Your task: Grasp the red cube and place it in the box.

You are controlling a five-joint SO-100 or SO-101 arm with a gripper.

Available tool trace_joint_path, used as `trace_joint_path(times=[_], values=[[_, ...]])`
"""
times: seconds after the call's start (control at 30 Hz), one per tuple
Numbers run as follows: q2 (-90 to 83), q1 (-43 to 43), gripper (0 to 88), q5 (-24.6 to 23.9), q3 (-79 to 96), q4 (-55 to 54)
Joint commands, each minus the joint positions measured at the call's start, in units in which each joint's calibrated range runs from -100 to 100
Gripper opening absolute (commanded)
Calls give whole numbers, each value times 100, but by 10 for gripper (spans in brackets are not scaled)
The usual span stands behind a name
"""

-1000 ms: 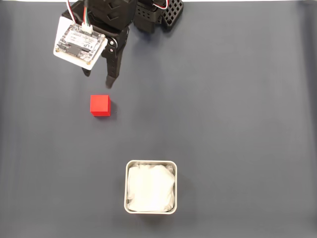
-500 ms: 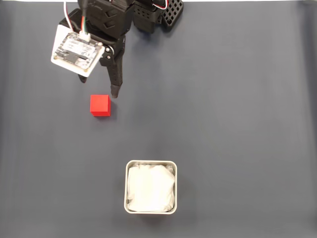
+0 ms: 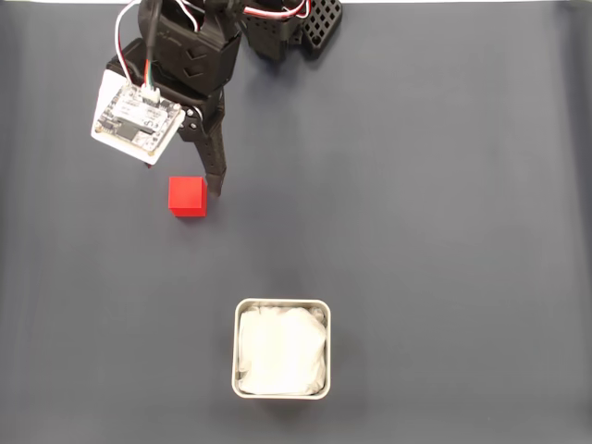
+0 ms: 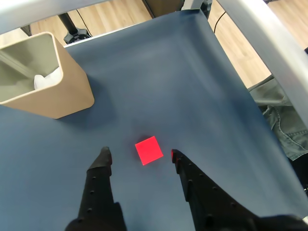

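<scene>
The red cube is sitting on the dark blue-grey surface in the left upper part of the fixed view, well apart from the box, which is resting lower down near the middle with its white wrinkled lining showing inside the pale rim. Above the cube, the claw is reaching down from the top edge, a white circuit board riding on its left side and one black finger pointing down just beside the cube's upper right corner. In the wrist view, the box is standing at the upper left, the red cube is lying just beyond the tips and between the lines of the two black fingers, and the claw is standing wide, its gap broader than the cube, gripping nothing. The cube is not touching either finger there. At the far right of that view, the surface's edge is giving way to a wooden floor and some grey fabric.
</scene>
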Motion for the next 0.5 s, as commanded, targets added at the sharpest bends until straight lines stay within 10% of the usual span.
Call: trace_joint_path(times=[0.0,0.47], values=[[-4,64,298,34,58,-241],[39,107,311,137,852,-938]])
